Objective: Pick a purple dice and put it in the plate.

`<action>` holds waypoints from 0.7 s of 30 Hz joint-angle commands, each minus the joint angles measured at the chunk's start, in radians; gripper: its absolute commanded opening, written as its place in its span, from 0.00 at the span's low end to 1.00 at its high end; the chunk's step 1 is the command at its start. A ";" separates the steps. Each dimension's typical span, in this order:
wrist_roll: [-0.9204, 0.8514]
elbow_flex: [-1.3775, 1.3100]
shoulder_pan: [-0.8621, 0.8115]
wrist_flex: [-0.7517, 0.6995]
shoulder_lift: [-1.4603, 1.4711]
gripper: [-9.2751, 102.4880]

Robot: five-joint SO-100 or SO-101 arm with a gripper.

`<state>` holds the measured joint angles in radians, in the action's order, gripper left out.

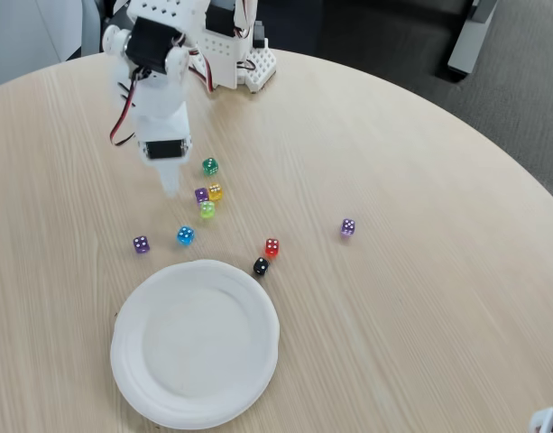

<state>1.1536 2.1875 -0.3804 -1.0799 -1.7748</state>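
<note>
Hovering low, claw tips pointed at table; jaw state cannot tell. Purple dice sits just right of tips, crowded by yellow die. Plate well below, empty, awaiting drop.

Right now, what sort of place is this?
Probably an office or lab: a round wood-grain table, grey carpet-like floor behind, and the arm's base on the table's far edge.

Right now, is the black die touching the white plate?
No. In the fixed view the black die sits just off the plate's upper right rim, and a clear gap shows between them.
</note>
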 commanded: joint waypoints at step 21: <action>-0.012 -0.021 -0.038 0.014 0.009 0.23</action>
<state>1.1490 2.1875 -0.4203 -1.0723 -1.7671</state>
